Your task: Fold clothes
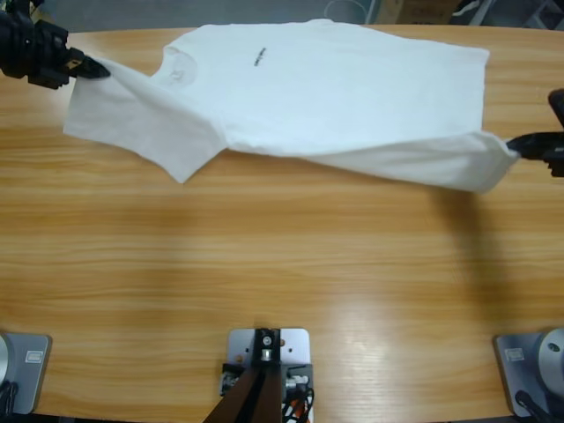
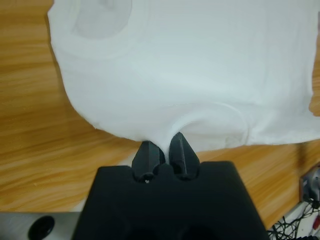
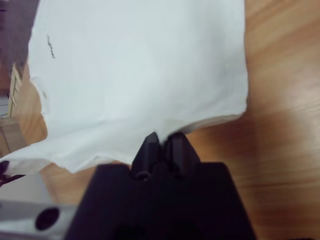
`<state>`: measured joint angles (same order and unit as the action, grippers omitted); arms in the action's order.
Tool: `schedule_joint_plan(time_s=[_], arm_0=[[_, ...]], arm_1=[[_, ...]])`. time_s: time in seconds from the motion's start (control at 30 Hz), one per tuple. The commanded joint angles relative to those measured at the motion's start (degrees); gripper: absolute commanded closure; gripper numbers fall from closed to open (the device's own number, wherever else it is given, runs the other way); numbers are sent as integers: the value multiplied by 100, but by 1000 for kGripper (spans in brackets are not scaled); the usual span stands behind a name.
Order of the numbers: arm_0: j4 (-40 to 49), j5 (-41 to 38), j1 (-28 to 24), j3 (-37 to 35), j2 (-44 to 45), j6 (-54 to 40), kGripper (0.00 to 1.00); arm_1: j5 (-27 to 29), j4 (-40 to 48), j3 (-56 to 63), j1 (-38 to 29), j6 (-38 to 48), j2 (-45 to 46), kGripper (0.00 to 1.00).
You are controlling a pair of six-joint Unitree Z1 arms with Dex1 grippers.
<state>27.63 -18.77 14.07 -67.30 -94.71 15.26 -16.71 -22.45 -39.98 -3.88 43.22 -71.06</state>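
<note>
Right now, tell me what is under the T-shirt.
The wooden table lies under the T-shirt, with the shirt's shadow along its near edge. The left hand and right hand pinch its edges. Whatever the cloth covers cannot be seen.

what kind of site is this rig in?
Likely a lab or workshop bench, not a home: long wooden table, loose cables off its edge, and a white T-shirt stretched between the left pincer and right pincer.

bright overhead light | glare on table | soft shadow under T-shirt | right wrist view blurry
</note>
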Motion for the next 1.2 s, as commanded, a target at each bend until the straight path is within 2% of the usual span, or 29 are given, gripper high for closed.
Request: schedule_joint_plan(time_s=[0.03, 0.33, 0.63, 1.2], arm_0=[[176, -118, -60, -382, -542, -5, 1000], [208, -118, -90, -734, -1211, 39, 1000], [199, -171, -159, -1055, -1788, 35, 1000], [199, -305, -373, -1270, -2299, -44, 1000]], arm_1=[[-87, -23, -319, 150, -216, -428, 1000], [-78, -5, -370, 440, -496, -827, 1000], [-87, -4, -875, 546, -817, -1642, 1000], [-61, 285, -959, 648, -1056, -2588, 1000]])
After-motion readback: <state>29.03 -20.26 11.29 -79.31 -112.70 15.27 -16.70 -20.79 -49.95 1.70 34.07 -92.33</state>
